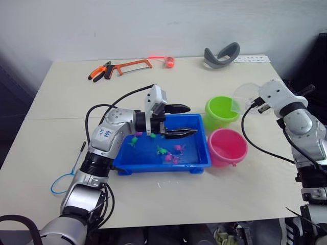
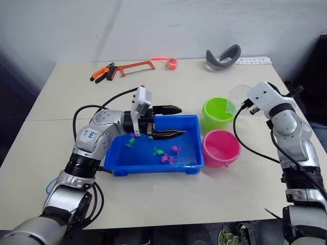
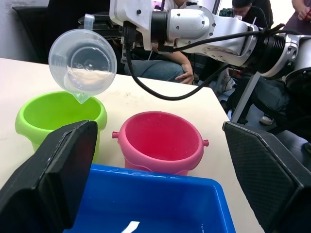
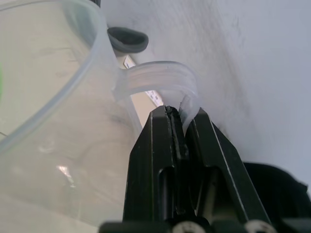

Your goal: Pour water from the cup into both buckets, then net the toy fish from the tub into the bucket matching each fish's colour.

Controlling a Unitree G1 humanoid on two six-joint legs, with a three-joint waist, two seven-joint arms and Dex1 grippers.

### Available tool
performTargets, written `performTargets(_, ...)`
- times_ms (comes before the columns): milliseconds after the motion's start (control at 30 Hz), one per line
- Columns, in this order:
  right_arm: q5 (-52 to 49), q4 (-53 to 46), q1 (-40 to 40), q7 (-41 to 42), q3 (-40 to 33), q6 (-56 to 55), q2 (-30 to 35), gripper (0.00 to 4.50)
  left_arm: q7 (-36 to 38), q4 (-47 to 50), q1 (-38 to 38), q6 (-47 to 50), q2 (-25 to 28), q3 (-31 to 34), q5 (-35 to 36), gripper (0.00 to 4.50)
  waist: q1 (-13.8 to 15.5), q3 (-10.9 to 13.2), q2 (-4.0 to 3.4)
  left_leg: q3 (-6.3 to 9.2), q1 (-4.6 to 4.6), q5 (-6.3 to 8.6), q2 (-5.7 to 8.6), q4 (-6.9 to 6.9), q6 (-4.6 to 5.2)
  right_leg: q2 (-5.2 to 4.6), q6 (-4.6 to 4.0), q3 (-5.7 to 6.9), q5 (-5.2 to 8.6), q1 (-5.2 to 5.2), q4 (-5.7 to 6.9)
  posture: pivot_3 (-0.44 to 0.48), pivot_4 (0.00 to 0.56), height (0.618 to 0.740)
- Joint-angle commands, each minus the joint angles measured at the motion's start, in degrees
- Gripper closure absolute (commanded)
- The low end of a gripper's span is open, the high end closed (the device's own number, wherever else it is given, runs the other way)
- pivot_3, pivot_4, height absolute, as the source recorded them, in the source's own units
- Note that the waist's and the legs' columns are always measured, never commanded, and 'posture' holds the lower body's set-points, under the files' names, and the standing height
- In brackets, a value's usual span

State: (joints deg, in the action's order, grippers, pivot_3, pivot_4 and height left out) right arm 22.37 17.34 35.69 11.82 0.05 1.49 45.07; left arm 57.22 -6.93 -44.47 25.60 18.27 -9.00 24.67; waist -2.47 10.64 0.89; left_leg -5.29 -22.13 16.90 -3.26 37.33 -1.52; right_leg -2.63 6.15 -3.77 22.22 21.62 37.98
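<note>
- Right claw [image 4: 181, 127] pinches the handle of the wide clear plastic measuring cup [image 3: 82, 62], tipped lip-down just above the lime green round plastic bucket [image 1: 221, 110].
- Pour slowly, lip inside the rim; setting the cup down comes next.
- Left claw [image 1: 180, 121], spread and empty, hovers over the shallow blue tub [image 1: 196, 162], crowding that side.
- Beyond the buckets, the table [image 1: 61, 92] lies open.

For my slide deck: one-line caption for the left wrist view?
Right gripper tips the clear cup over the green bucket, pink bucket alongside.
</note>
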Motion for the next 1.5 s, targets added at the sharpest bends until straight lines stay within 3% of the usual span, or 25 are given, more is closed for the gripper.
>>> performTargets(33,4.65,0.18,3.45,-2.27,2.25,-4.93,2.58,4.48,-0.38,3.08,0.04,-0.48,-0.01,1.23,0.41,0.00,-0.43,0.00,0.00,0.01,0.00,0.00,-0.03,0.00,0.00,0.00,0.00,0.00,0.00,0.00,0.00,0.000,0.150,0.740)
performTargets(333,20.10,1.69,10.52,-8.03,12.16,-16.28,6.87,4.48,-1.02,3.86,0.24,-0.07,-0.02,1.41,0.64,0.00,-0.99,0.00,0.00,0.00,-0.01,0.00,-0.08,0.01,0.00,0.00,0.00,0.01,0.00,0.01,0.02,0.000,0.150,0.740)
performTargets(533,25.55,1.76,12.31,-11.42,13.79,-17.93,7.19,4.48,-1.19,4.23,0.50,0.20,0.07,1.46,0.84,0.00,-0.97,0.00,0.00,-0.01,-0.02,0.00,-0.09,0.06,-0.01,-0.01,-0.01,0.01,0.00,0.03,0.07,0.000,0.150,0.740)
performTargets(900,19.34,2.86,8.68,-10.43,8.53,-15.35,6.83,4.48,-0.78,3.67,-0.15,0.08,-0.06,1.48,0.98,0.00,-0.94,0.00,0.00,0.00,-0.02,0.00,-0.09,0.24,0.00,0.00,-0.01,0.03,0.00,0.02,0.25,0.000,0.150,0.740)
performTargets(1000,10.91,0.38,4.28,-7.56,2.24,-11.05,4.15,4.48,-0.46,3.83,-0.12,0.11,-0.20,1.42,1.24,0.00,-0.80,0.00,0.00,0.02,-0.03,0.00,-0.09,0.31,0.00,0.00,0.00,0.03,0.00,0.01,0.31,0.000,0.150,0.740)
performTargets(1200,-17.31,-14.68,-6.06,-3.56,-20.13,13.15,-12.96,4.48,1.69,6.02,-0.22,4.41,-0.67,2.24,5.98,0.00,-0.67,0.00,0.02,0.13,-0.07,0.02,-0.21,0.56,0.01,0.13,0.00,0.11,0.00,-0.08,0.57,0.000,0.150,0.740)
performTargets(1500,-40.78,-42.74,-20.29,-9.76,-43.45,36.96,-28.81,4.48,5.92,9.23,-1.03,11.48,1.07,2.61,11.99,0.00,-0.35,-0.01,0.00,0.16,-0.09,0.03,-0.24,0.65,-0.04,0.20,-0.01,0.09,0.00,-0.06,0.71,0.000,0.150,0.740)
